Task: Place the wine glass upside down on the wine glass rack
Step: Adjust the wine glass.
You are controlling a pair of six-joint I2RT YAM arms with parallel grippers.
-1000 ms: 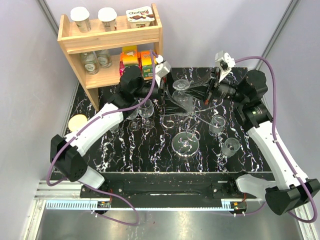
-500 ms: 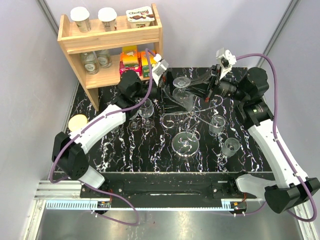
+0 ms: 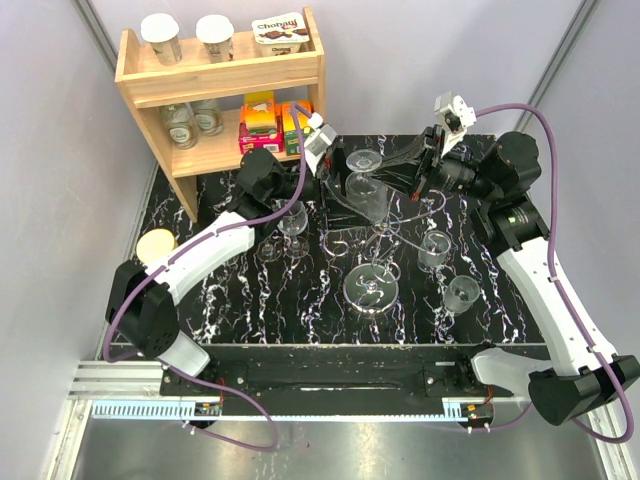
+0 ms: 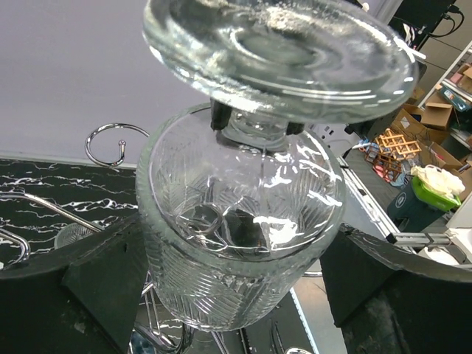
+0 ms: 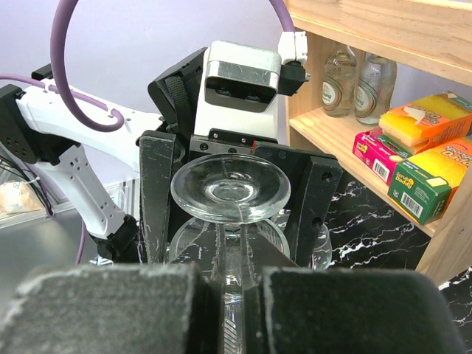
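One wine glass [image 3: 366, 186] hangs inverted, stem seemingly pinched by right gripper [image 5: 234, 295]

Your top camera looked down from behind the near edge over the whole table [image 3: 300, 312]. Wrist cameras faced each other, very close, sharing one wine glass [image 4: 243, 251].

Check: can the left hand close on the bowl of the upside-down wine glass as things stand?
Probably yes. The left hand stands open with a finger on either side of the wine glass bowl. The right hand pinches only the stem above it, leaving the bowl free.
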